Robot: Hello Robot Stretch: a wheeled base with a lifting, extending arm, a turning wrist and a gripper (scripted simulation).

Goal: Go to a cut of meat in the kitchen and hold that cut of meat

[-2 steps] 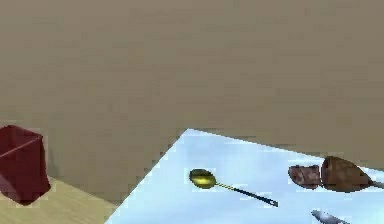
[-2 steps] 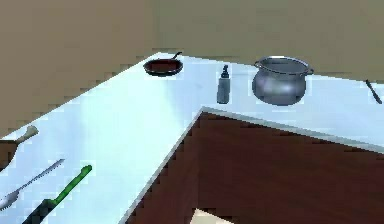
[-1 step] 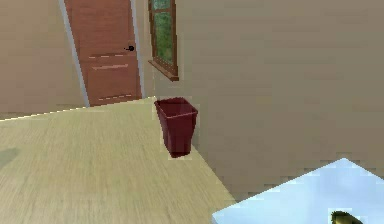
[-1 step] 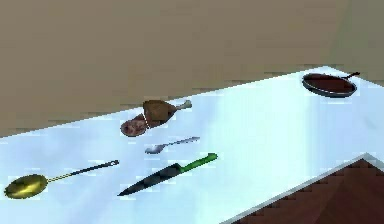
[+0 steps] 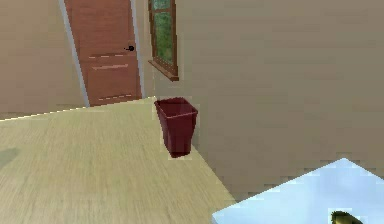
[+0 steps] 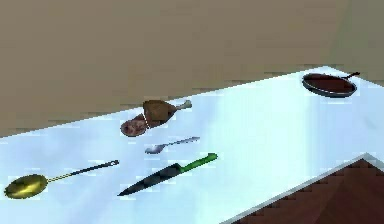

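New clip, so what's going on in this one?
The robot is alongside a pale blue table. The cut of meat, shaped like a drumstick, lies on the tabletop beside a round brown slice. Nearer the robot lie a spoon, a green-handled knife and a gold ladle, with a dark pan at the far corner. Ahead, a red bin stands by the wall, with a door beyond it.
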